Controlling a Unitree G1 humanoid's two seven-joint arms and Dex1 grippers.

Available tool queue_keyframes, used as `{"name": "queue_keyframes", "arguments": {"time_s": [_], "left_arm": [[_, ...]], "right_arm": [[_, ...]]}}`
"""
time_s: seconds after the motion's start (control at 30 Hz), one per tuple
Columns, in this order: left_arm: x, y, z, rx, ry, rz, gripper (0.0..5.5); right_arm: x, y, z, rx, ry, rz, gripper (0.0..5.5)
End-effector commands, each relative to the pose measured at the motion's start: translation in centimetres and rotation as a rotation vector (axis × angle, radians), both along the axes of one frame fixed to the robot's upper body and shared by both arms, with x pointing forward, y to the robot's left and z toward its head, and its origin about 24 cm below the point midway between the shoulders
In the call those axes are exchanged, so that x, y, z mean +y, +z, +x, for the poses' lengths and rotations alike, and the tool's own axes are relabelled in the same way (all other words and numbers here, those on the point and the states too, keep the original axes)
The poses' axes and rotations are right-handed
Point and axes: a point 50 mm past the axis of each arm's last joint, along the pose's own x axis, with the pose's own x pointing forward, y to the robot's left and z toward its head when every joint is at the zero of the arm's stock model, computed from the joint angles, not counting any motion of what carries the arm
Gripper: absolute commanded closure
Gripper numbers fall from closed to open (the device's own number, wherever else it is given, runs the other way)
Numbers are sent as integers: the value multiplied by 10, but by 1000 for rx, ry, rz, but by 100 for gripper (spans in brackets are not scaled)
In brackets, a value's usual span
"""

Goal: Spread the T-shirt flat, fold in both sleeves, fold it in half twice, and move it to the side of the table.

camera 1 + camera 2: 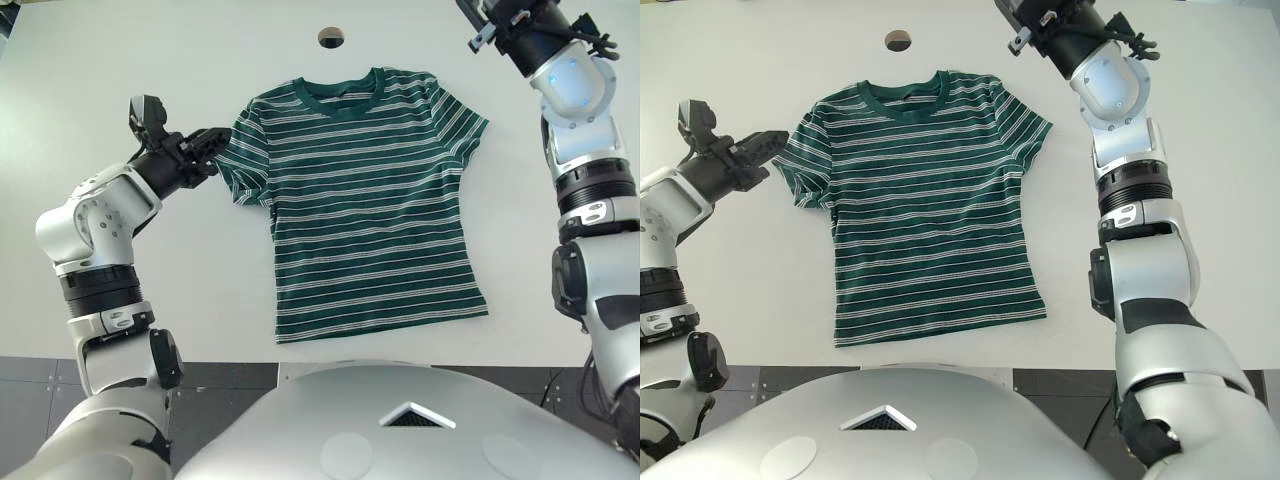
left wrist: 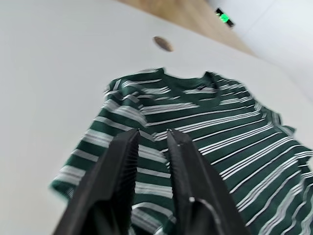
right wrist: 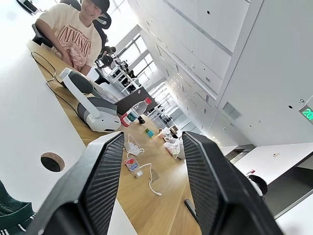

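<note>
Shirt (image 1: 370, 200): lay flat.
Left gripper (image 2: 151, 133): fingers slightly apart, maybe touching left sleeve (image 1: 240, 170).
Right gripper (image 3: 152, 137): partly open, far right.

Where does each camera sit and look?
Left eye: on the head, looking down at the T-shirt on the table; both arms show.
Right eye: beside it; same scene, same arms.
Left wrist: on the left arm, looking past the left gripper at the T-shirt.
Right wrist: on the right arm, looking past the right gripper across the room.
Shared: every view shows the table's hole.
</note>
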Motion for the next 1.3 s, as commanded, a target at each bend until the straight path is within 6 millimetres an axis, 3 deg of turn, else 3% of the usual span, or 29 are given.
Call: {"name": "queue_keyframes", "arguments": {"time_s": [0.03,0.4,0.47,1.0,1.3], "left_arm": [[13,-14,-8,53,42,30,375],[22,-30,-15,101,80,26,200],[23,-33,-14,112,88,25,189],[12,-49,-7,153,79,-16,189],[9,-49,-5,150,80,-41,335]], "right_arm": [[-3,1,0,7,-7,10,333],[-5,0,0,12,-12,6,333],[-6,0,-1,13,-12,6,333],[-7,-2,-1,17,-15,3,333],[-7,-2,-1,19,-15,3,333]]}}
